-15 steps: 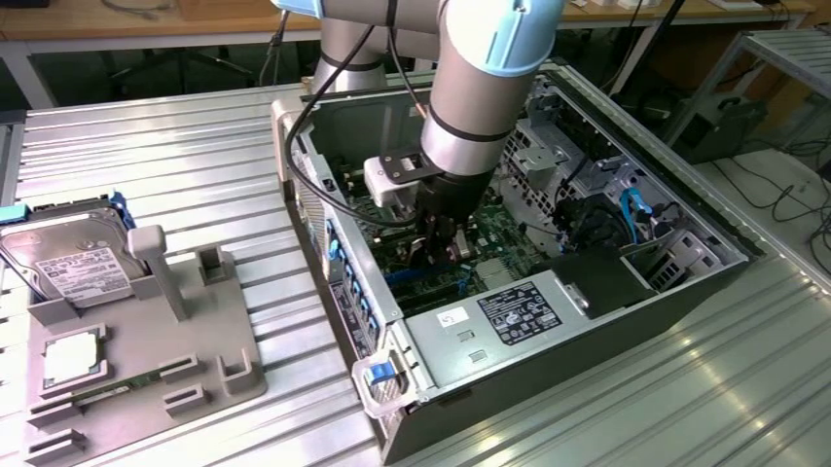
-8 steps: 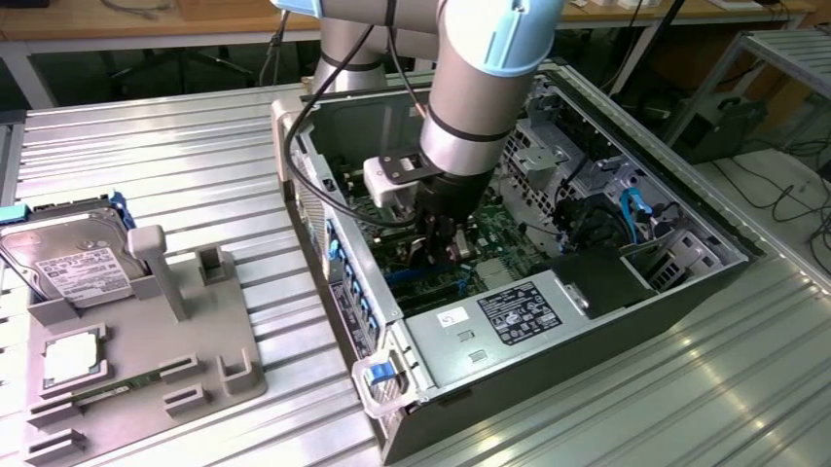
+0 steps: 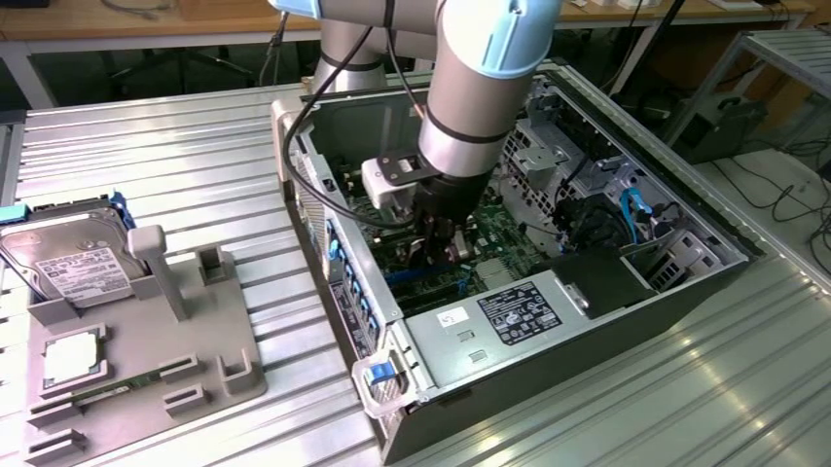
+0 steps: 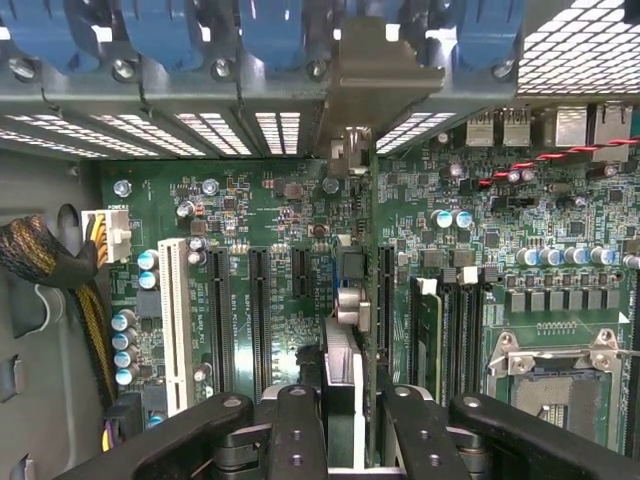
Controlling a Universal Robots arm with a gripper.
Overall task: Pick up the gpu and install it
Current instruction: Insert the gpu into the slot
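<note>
Here the gripper (image 4: 342, 420) sits closest in the wrist view, its two dark fingers (image 4: 297, 430) drawn in tight on the top edge of the gpu (image 4: 345, 330), which stands on edge between them. The card hangs upright just over the green motherboard (image 4: 250, 230), in line with one of the long black slots (image 4: 385, 300); whether its lower edge already touches that slot is hard to say from this angle. Further on, its silvery bracket (image 4: 372, 90) rises against the back wall of the case, beside the row of blue clips (image 4: 270, 30).

In the exterior view the arm (image 3: 487, 88) reaches down into the open computer case (image 3: 624, 321), with the gripper (image 3: 439, 243) low among the boards.

As a judgement, the card should be light and stiff but easily damaged: thin board, small soldered parts, bare contacts on the lower edge. The plain top edge, where it is pinched now, looks the safest hold, and it would want a straight, even push, not a twist.

Off to the exterior view's left, a grey holder tray (image 3: 195, 360) carries a hard drive (image 3: 65, 263).
</note>
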